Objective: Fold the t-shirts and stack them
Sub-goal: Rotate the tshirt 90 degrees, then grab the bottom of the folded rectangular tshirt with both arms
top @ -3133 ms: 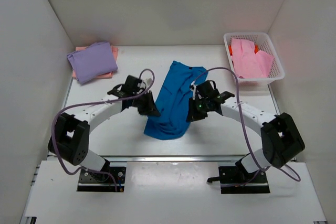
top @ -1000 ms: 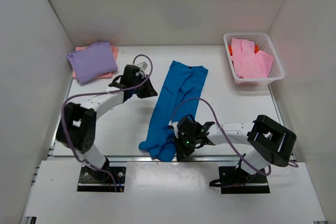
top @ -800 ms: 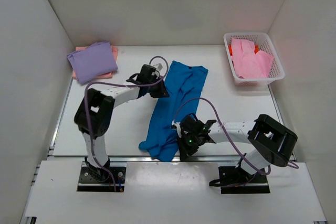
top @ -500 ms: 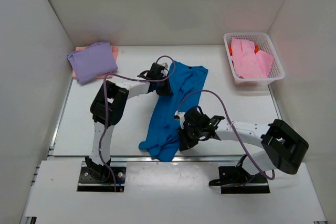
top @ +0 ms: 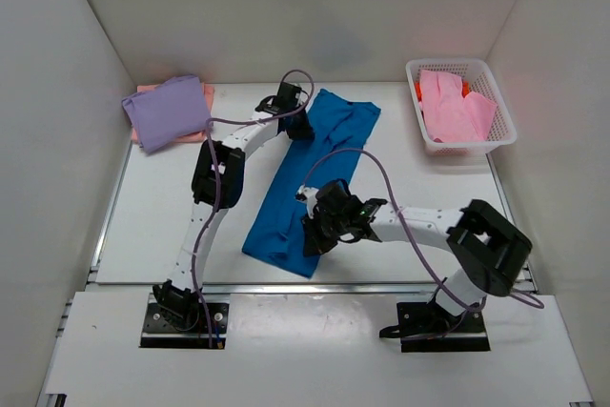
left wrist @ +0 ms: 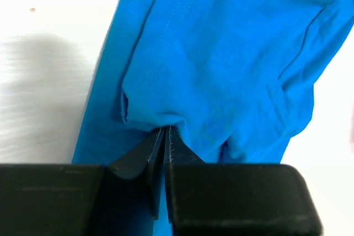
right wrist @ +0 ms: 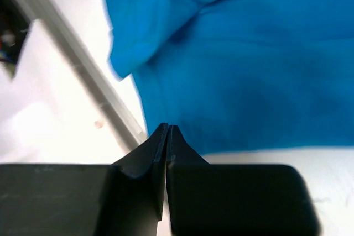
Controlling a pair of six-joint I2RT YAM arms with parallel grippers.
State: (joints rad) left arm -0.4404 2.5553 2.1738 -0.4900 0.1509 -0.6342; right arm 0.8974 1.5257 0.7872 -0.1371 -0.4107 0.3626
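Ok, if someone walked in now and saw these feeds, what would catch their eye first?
The bright blue shirt, stretched into a long diagonal strip across the middle of the table, with the left gripper pinching its far end and the right gripper shut on its right edge nearer the arm bases. Next, the folded lavender shirt in the far left corner and the white basket holding a pink shirt at far right.

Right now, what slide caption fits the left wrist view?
Left pincer shut on a bunched edge of the bright blue t-shirt lying on the white table.
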